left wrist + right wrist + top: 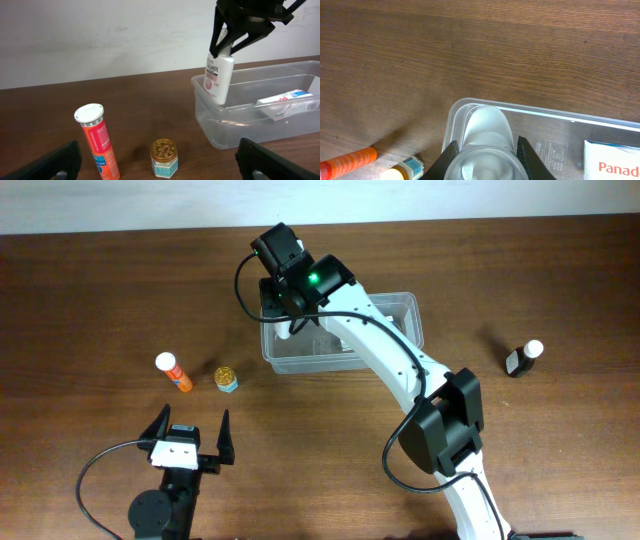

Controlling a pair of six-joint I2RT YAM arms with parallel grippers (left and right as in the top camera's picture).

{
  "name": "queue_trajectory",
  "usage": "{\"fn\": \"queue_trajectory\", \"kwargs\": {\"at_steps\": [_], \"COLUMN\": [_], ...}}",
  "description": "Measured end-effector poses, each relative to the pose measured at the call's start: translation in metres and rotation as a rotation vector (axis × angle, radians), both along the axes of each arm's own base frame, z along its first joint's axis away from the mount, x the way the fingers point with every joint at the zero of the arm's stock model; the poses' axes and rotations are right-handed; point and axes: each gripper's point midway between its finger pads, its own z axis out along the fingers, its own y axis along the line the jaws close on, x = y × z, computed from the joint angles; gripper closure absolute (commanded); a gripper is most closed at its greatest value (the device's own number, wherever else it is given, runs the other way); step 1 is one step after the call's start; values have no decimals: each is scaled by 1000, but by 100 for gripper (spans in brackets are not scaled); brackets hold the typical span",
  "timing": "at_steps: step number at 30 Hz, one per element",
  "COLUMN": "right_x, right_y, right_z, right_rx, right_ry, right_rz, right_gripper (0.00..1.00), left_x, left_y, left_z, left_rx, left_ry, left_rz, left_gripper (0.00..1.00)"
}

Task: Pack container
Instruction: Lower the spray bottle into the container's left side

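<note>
**Pack container: bottle gripped over the container's left end**

Seeing the right gripper point(224, 50) clenched on the top end of a white bottle point(220, 77) with a pink label; one finger on each side of the cap; bottle hanging close to upright, slightly tilted. Hanging over the left end of the container point(402, 312); from the left wrist view, lower part of the bottle dipped below rim level, just inside that end wall; can't tell whether the base touches the floor. From the right wrist view, looking straight down on the bottle top between the two dark fingers point(442, 162); rounded corner of the container directly beneath.

Container on the table point(80, 280), centre-back, long side running left to right, clear walls; one white box point(290, 100) with blue and red print already lying flat inside, toward the right end, apart from the bottle.

Left gripper point(192, 427) at the near-left part of the table; jaws spread wide, released, grasping nothing; facing the container from well back.

Outside the container:
- orange tube point(175, 373) with white cap, standing upright on the table, left of the container
- small jar point(227, 380) with gold lid, just beside the tube on its right, not touching; both between the left gripper and the container
- dark bottle point(523, 358) with white cap, well off to the right of the container, alone
</note>
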Motion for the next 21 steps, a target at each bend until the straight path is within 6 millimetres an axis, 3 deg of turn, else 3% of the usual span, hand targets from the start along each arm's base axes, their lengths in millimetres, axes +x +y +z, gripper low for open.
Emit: {"fn": "queue_trajectory", "kwargs": {"at_steps": [21], "right_x": [0], "right_y": [-4], "right_z": [-16], "right_rx": [-16], "right_ry": [14], "right_rz": [-24], "right_gripper": [80], "left_x": [0], "left_y": [0], "left_z": [0], "left_rx": [0], "left_ry": [0], "left_rz": [0], "left_gripper": [0]}}
